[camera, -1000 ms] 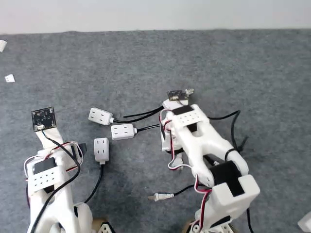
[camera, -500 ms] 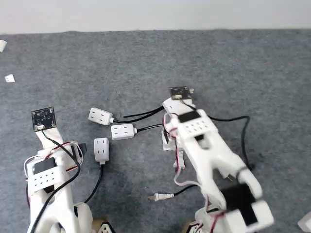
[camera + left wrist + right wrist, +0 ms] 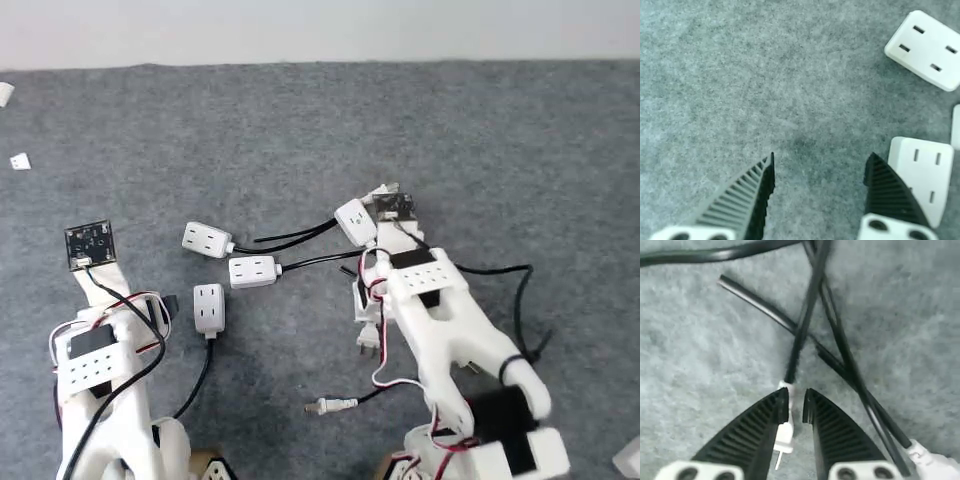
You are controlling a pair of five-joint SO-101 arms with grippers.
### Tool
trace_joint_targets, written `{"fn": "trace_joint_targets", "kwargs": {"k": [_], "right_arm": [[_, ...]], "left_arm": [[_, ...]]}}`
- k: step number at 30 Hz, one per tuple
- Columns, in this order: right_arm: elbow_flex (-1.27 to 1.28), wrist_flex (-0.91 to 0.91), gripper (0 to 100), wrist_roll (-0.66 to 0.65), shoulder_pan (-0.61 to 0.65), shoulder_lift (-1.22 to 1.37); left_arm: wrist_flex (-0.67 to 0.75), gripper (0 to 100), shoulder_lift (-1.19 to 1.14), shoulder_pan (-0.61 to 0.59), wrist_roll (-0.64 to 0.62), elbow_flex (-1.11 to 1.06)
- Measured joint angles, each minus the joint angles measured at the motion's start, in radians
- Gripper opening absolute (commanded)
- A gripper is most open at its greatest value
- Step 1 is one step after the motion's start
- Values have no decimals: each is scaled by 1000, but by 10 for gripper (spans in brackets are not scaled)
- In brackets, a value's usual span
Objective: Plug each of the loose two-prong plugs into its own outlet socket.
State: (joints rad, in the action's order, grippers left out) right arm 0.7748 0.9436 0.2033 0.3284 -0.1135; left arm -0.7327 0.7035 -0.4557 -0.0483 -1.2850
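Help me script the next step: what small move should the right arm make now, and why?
Probably grip the plug, then lift it slightly. The right gripper is slightly open above its white body, and black cables cross the carpet just ahead, so dragging it low toward the nearest outlet socket could snag them.

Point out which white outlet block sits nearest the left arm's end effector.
The outlet block right beside the open left end effector, lying lengthwise with its cord leaving its near end; the other blocks lie farther out.
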Motion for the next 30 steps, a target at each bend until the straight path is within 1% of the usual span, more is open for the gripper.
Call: {"fn": "trace_joint_targets", "kwargs": {"k": [6,12,21,24,27,30], "right_arm": [[-34,2,76,0,8,31],[-34,2,79,0,51,32],[-40,2,81,18,54,41],[-49,2,112,15,54,68],[-95,35,154,8,57,110],[-163,89,137,3,66,169]], "left_arm": [[0,276,0,0,0,0],[0,276,0,0,0,0],[0,276,0,0,0,0],[0,276,0,0,0,0],[0,276,0,0,0,0],[0,276,0,0,0,0]]}}
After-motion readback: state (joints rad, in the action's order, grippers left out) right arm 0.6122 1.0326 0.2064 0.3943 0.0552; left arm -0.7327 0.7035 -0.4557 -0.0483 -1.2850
